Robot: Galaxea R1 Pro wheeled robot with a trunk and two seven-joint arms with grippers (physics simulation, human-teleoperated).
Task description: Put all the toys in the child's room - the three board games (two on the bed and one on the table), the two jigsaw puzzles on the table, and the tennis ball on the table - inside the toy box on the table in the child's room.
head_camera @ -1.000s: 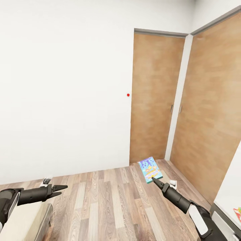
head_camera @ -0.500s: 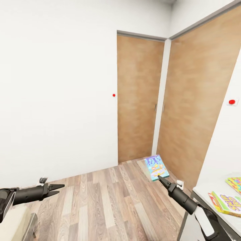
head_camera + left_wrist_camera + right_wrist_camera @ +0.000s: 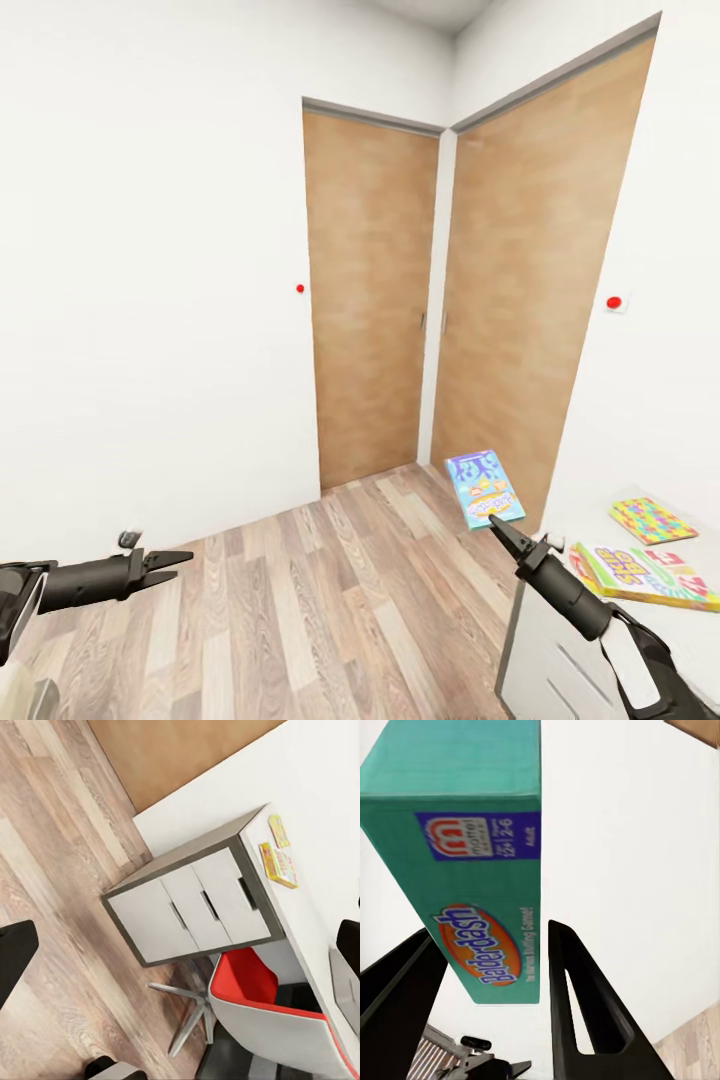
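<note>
My right gripper point(image 3: 497, 524) is shut on a blue board game point(image 3: 485, 488) and holds it up in the air over the floor near the table's corner. In the right wrist view the same teal box point(image 3: 480, 870), lettered Balderdash, is clamped between the fingers of the gripper point(image 3: 495, 934). On the pale table point(image 3: 690, 625) lie a jigsaw puzzle point(image 3: 652, 520) and a green-edged board game point(image 3: 640, 575). My left gripper point(image 3: 165, 566) hangs open and empty, low on the left. The toy box, tennis ball and bed are out of view.
Two wooden doors point(image 3: 370, 300) meet in the room's corner ahead, above a plank floor point(image 3: 330, 610). In the left wrist view, the grey drawer cabinet point(image 3: 195, 915) stands under the table top point(image 3: 300, 907), with a red chair point(image 3: 255, 990) beside it.
The whole view has swung to the right, bringing the table with its puzzle and game box further into the picture. Both arms keep their pose, and the blue game stays gripped.
</note>
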